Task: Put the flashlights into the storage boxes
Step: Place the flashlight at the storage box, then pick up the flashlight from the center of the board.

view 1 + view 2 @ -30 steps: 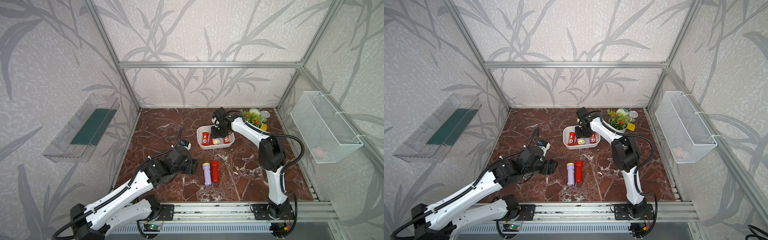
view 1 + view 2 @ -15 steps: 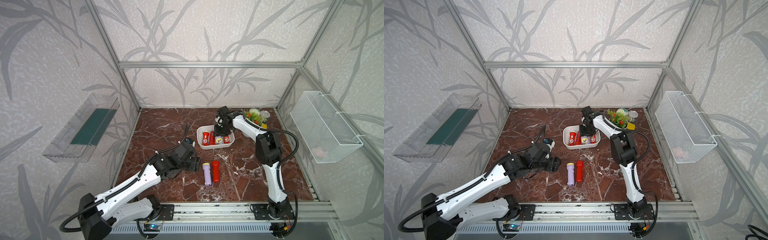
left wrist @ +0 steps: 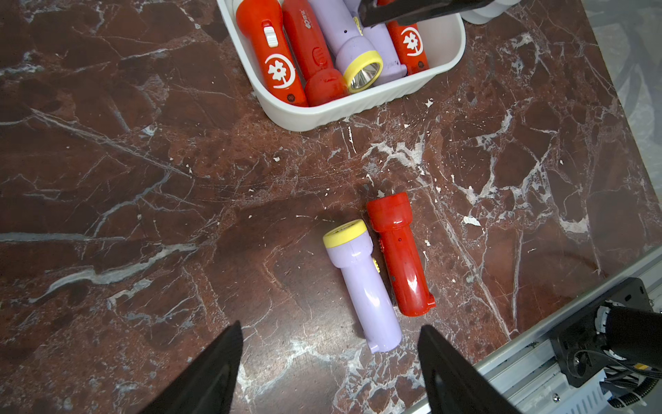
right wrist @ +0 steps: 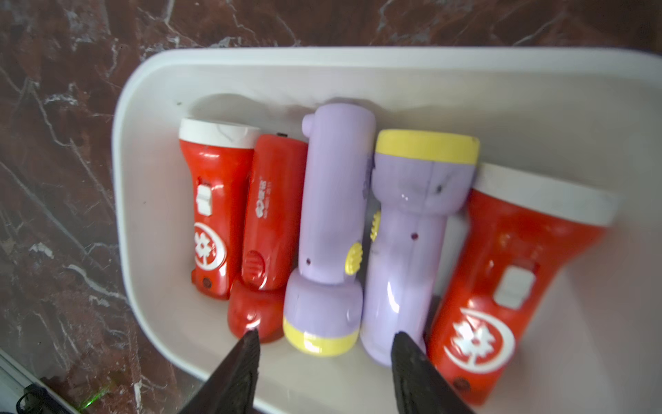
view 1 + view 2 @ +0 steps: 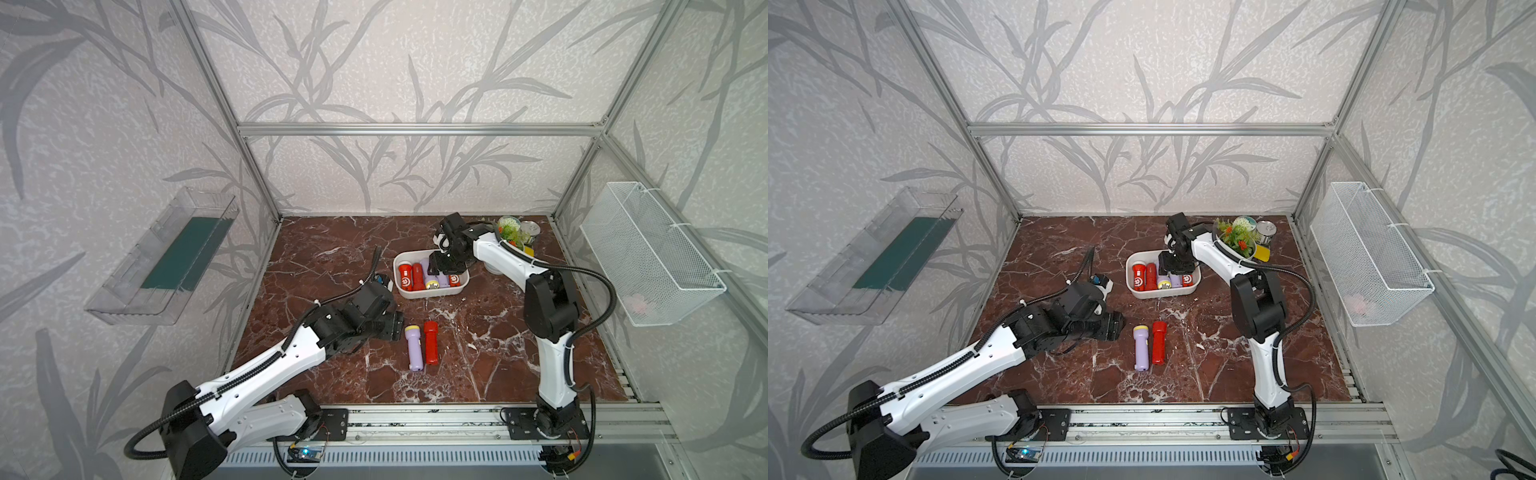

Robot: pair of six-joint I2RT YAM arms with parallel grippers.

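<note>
Flashlights, five of them, lie in the white tub beneath the right gripper, its jaws apart and empty. A lilac flashlight and a red flashlight lie touching on the table near the left gripper, jaws wide, empty.

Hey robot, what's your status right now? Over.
Left gripper open, near the loose pair; right gripper open over white tub. Five flashlights in tub; lilac flashlight and red flashlight on the table. Nothing blocking.
</note>
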